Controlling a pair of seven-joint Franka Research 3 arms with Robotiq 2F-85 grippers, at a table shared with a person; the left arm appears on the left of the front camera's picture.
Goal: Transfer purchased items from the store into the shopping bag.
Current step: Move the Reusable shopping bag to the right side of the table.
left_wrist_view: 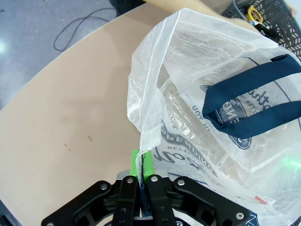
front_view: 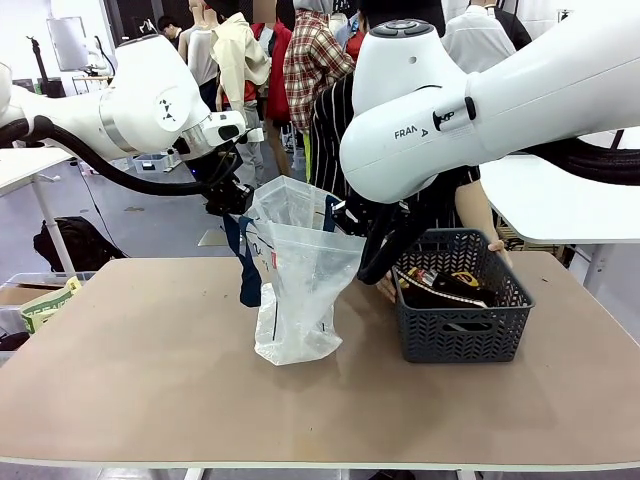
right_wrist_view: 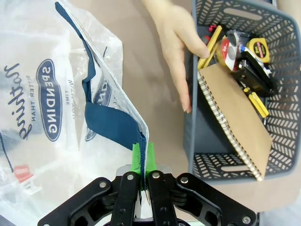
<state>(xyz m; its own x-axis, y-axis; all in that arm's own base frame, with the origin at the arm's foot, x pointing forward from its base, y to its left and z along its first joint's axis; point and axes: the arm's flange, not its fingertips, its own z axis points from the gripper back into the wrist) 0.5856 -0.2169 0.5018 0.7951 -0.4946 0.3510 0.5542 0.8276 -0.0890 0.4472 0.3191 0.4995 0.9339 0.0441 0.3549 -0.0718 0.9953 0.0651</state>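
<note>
Left gripper (left_wrist_view: pixel 143 176), bottom centre of the left wrist view, is pinched closed on the rim of the bag (left_wrist_view: pixel 211 94). Right gripper (right_wrist_view: pixel 142 157), bottom centre of the right wrist view, is likewise clamped tight on the bag's rim, just beside a navy handle (right_wrist_view: pixel 108 125). In the middle of the front view the bag hangs open between them, its base resting on the table (front_view: pixel 150 370), a plain tan top. Grey floor and a white side table (front_view: pixel 560 200) lie beyond. The bag is clear, crinkled plastic with dark print reading "SPENDING" in an oval. To its right stands the basket (front_view: pixel 460 335), dark grey lattice, holding a tan spiral notebook (right_wrist_view: pixel 235 113), a yellow tape measure (right_wrist_view: pixel 257 47) and black tools. A person's hand (right_wrist_view: pixel 176 52) touches its rim.
</note>
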